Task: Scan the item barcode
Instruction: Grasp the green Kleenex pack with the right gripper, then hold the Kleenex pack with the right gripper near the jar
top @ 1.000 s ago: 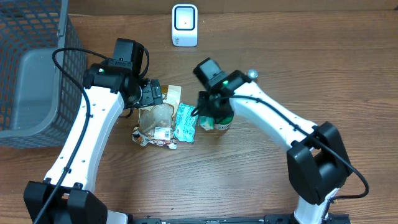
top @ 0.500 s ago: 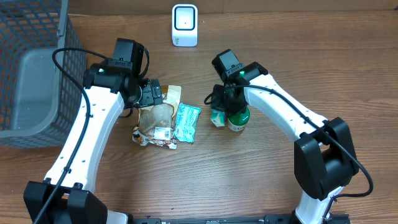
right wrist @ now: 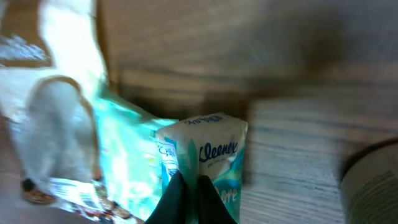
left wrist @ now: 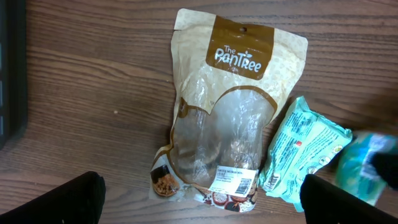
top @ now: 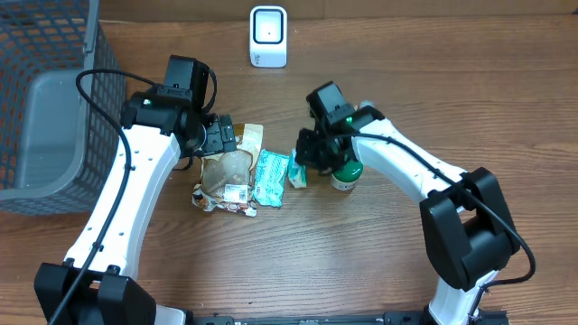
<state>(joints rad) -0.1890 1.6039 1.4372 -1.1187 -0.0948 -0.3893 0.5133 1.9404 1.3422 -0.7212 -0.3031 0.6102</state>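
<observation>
Plainly Kleenex pack (right wrist: 208, 155), The PanTree pouch (left wrist: 227, 124)

Brown wood-grain tabletop (top: 379, 262) fills the overhead view, the grain running left to right under even light with soft shadows. At the upper left corner stands a grey plastic basket (top: 54, 36), with lattice sides and a smooth floor.

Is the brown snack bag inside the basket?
No, the brown bag lies flat on the wooden table beside the teal packet, well outside the basket.
</observation>
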